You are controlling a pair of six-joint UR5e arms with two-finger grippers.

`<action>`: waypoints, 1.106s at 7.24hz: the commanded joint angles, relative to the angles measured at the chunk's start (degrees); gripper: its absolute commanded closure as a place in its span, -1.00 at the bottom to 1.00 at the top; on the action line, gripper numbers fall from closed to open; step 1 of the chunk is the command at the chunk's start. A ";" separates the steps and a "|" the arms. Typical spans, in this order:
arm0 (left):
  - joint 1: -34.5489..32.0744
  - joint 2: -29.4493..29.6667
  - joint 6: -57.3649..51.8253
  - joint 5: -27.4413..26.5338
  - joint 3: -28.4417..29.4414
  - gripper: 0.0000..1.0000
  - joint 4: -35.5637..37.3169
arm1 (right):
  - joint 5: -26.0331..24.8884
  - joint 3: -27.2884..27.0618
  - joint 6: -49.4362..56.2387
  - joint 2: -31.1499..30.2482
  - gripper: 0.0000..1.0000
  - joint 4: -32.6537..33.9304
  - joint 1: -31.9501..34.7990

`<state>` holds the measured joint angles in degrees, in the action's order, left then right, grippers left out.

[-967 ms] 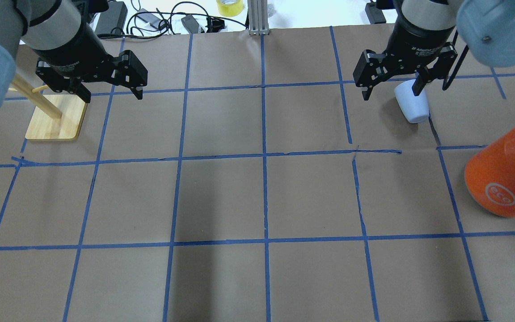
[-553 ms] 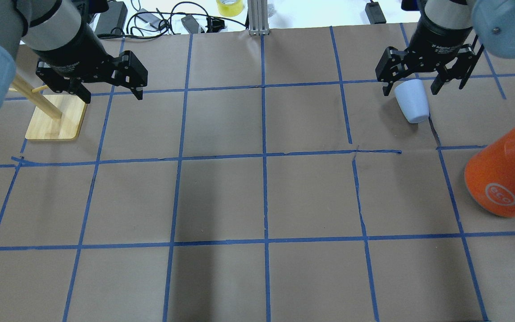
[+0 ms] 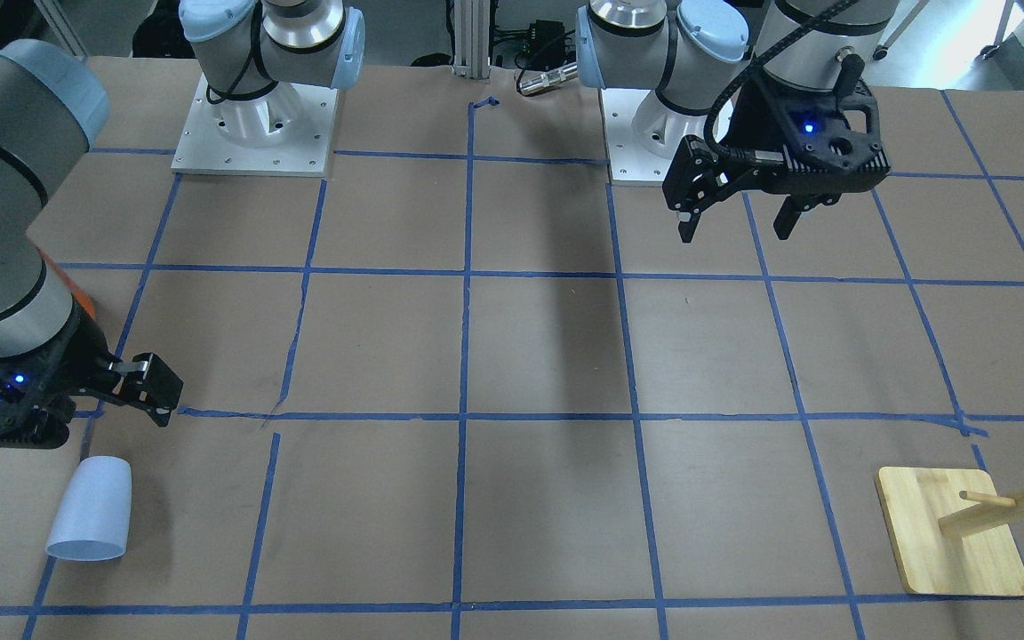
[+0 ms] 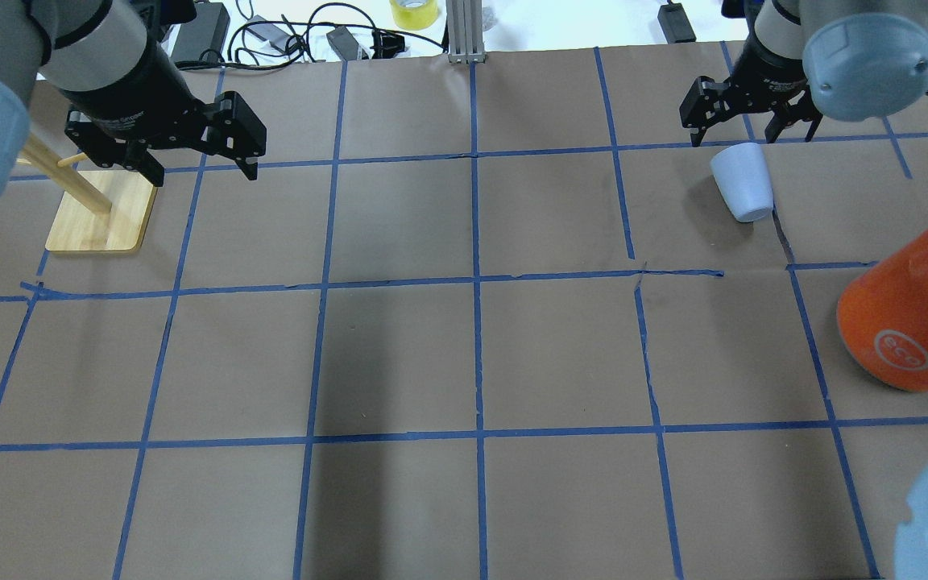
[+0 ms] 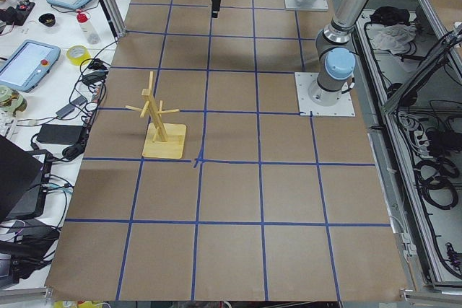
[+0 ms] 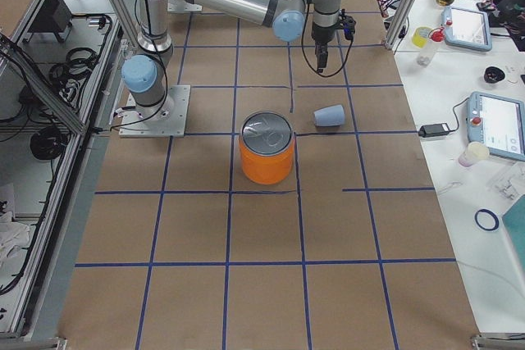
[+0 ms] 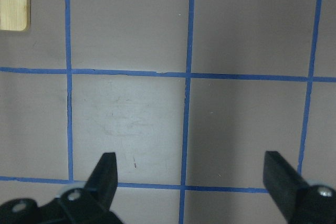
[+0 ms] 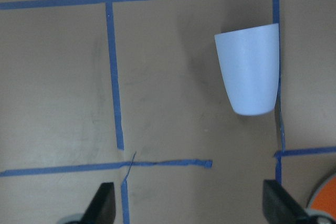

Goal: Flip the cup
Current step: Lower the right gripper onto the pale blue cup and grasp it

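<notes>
Coming down toward the cup, my right gripper (image 4: 742, 130) hangs with fingers spread and empty, the cup (image 4: 743, 184) lying on its side, so flipping looks unfinished.

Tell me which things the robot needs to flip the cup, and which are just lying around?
For the job:
cup, lying on its side
right gripper, open, near it

Just lying about:
orange canister
wooden peg stand
left gripper, open, far from the cup
</notes>
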<state>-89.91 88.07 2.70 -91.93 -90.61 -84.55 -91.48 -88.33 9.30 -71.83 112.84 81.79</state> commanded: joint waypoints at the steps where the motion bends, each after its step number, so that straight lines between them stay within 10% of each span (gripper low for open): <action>1: 0.00 0.00 0.02 0.00 0.00 -1.00 0.00 | -0.19 -1.39 6.70 4.67 -1.00 6.69 -1.88; 8: 0.00 0.00 0.02 0.00 -0.09 -1.00 0.00 | -1.07 -1.75 6.79 13.55 -1.00 11.79 -5.85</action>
<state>-89.95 87.99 2.68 -91.93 -90.70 -84.59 -92.57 -90.16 16.06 -59.42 123.96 76.32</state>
